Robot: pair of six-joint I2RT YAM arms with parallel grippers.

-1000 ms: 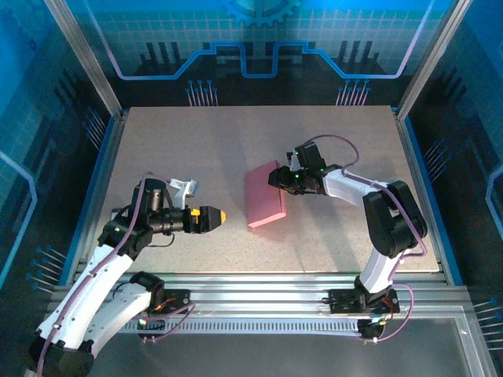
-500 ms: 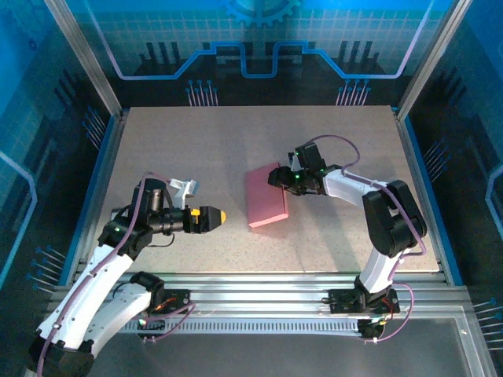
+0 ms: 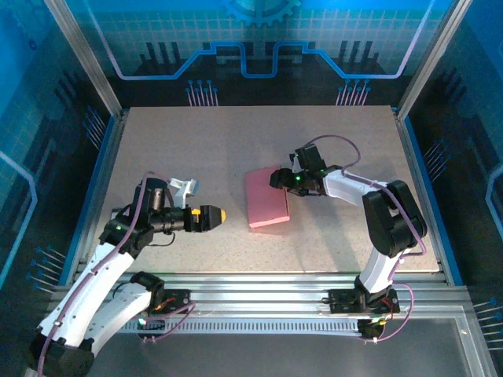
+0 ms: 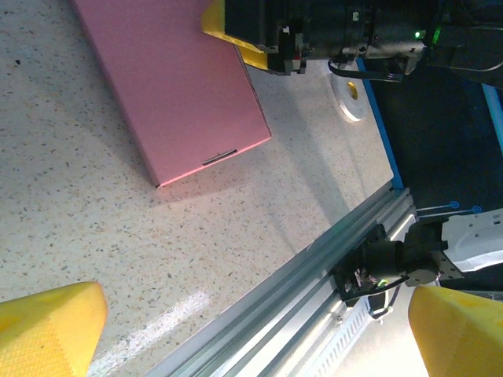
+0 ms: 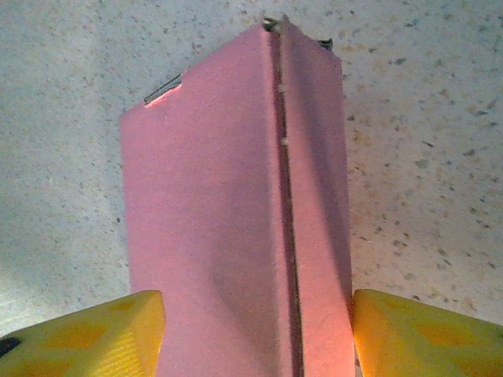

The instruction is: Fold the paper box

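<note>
Pink paper box (image 5: 236, 220), flanked by yellow fingers (image 5: 86, 338) of right tool (image 5: 255, 308)

**Entry 1: paper box** (image 3: 265, 200). In the top view its outline is a little broader and squarer than a second ago. The right long edge has swung slightly toward the right side of the table (image 3: 181, 141). The near right corner now lies a touch closer to the table's near edge.

**Entry 2: right gripper** (image 3: 277, 180). The head has shifted very slightly toward the table's near edge, above the box's far right corner. Any change in jaw spread: cannot be told from above.
</note>
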